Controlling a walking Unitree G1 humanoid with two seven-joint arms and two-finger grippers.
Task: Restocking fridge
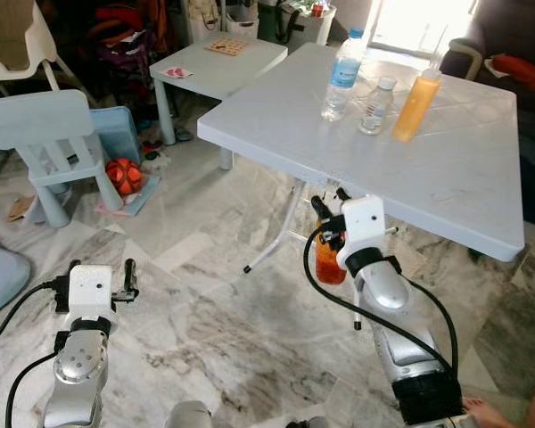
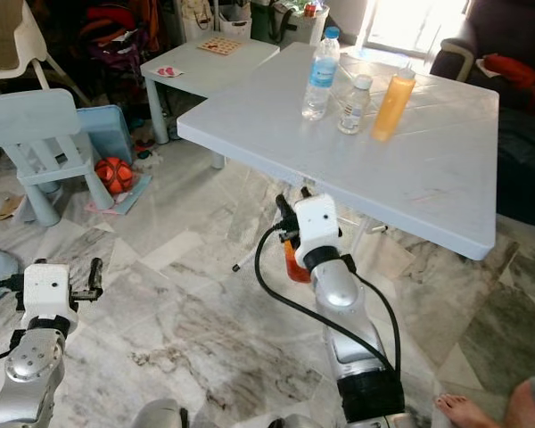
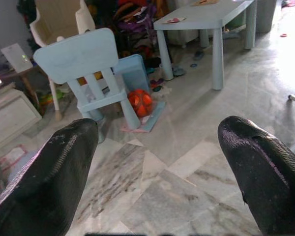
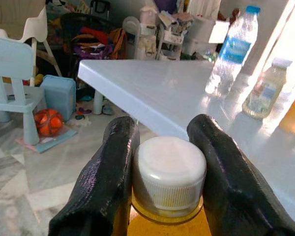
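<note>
A large white table [image 1: 446,169] spans the right side, its near corner edge jutting out over open marble floor [image 1: 223,312]. On the table stand a water bottle [image 1: 342,75], a small clear bottle [image 1: 376,105] and an orange bottle [image 1: 416,103], near one another. Below the table edge, the right gripper [image 4: 162,147] is clamped around the white cap of an orange juice bottle [image 1: 329,262]. The left gripper [image 3: 157,162], fingers spread apart, hangs over bare floor, well apart from a blue chair [image 1: 49,143].

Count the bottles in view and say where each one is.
4. Three stand on the table: a water bottle, a small bottle, an orange bottle. The right claw grips a fourth.
</note>
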